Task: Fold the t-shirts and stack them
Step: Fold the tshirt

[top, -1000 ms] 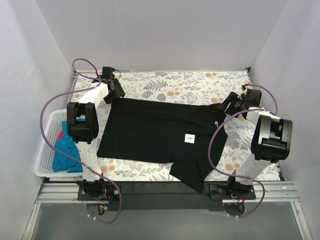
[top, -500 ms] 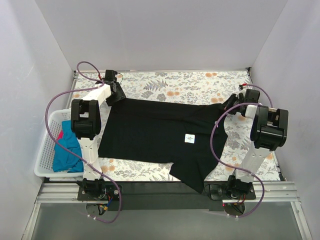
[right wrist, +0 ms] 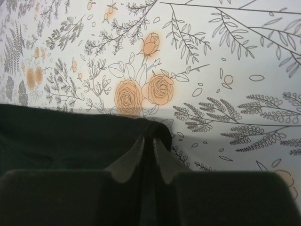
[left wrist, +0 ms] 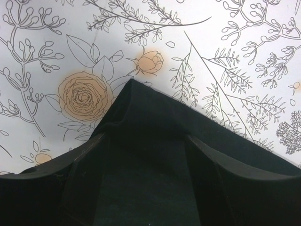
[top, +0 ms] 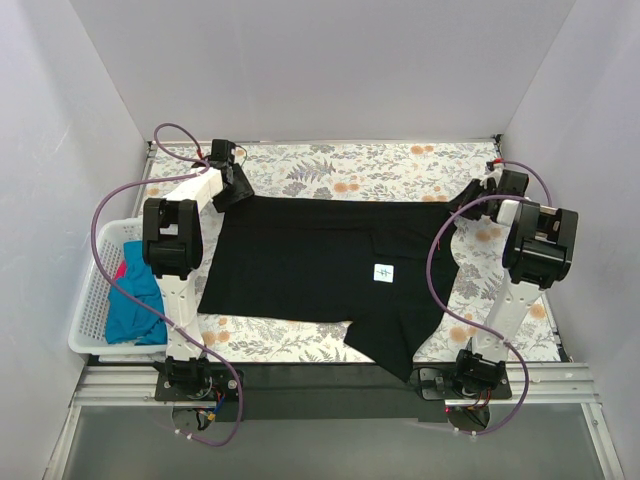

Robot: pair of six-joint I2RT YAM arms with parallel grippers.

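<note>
Right pincer (right wrist: 151, 137) is closed almost fully, and its two tips pinch a small fold at the edge of the black shirt (top: 310, 265); in the wrist view the cloth bunches up exactly where the tips meet, so it has hold of the shirt, at the far right corner. Left pincer (left wrist: 145, 139) is at the far left corner of the same shirt; its jaws stand wide apart, and the pointed corner of the cloth lies between them and reaches a little past the tips; black fingers against black cloth are hard to separate, but I see no pinch there. Both corners are low on the counter (top: 380, 162), which has a pale cover printed with flowers and leaves.

The black shirt is spread flat over the middle of the counter; its far edge runs nearly straight from one pincer to the other; a small white label (top: 383, 272) shows on it, right of the middle; one part of the shirt runs out toward the near edge, on the right side, and reaches the dark strip in front of the arm bases.

A white basket (top: 88, 300) stands at the left, beside the left arm; in it lies the teal shirt (top: 135, 305), crumpled, with a bit of pink-red cloth (top: 121, 270) at its far side.
</note>
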